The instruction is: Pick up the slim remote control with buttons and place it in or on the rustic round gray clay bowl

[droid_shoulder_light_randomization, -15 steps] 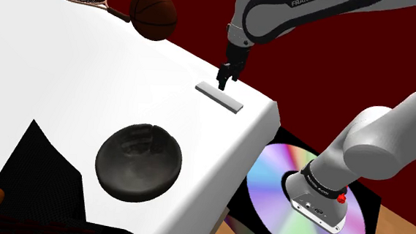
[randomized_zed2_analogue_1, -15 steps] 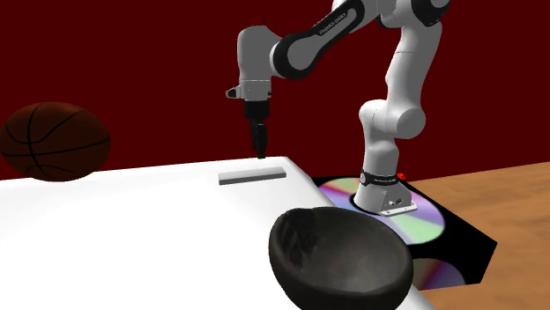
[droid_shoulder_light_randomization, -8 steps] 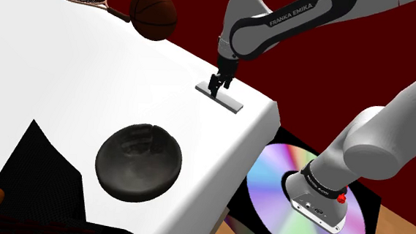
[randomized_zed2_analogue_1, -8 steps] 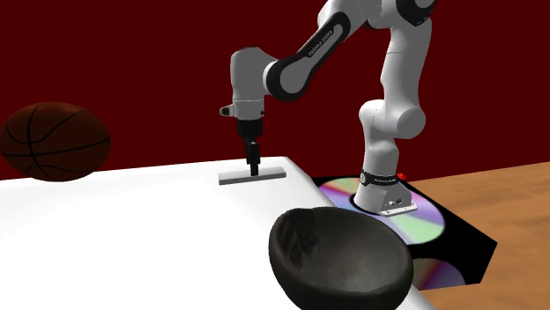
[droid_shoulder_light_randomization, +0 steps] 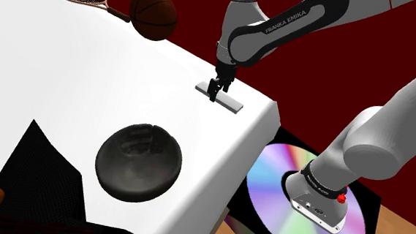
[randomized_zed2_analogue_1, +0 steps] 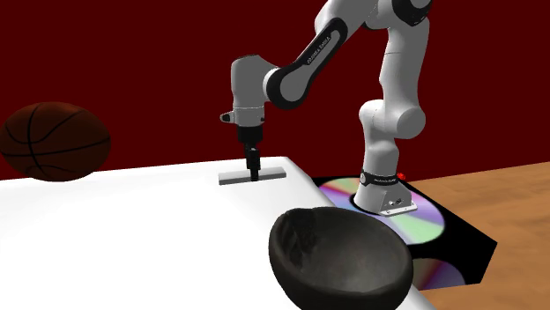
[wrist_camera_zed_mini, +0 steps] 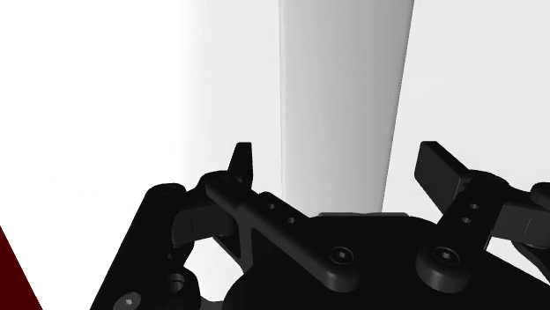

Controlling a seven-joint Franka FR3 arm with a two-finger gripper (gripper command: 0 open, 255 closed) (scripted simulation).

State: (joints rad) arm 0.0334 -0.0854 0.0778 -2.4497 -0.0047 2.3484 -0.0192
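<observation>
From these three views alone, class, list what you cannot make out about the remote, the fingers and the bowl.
Remote: buttons cannot be told, its face drawn plain grey; wrist view, far end cut by the edge, near end behind the black mount.
Fingers: whether their tips reach the table; shoulder view, too small.
Bowl: its base; second exterior view, cut by the bottom edge.

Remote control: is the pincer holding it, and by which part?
Nothing is held. The open pincer straddles the grey remote control, its fingers standing clear of both long sides.
</observation>
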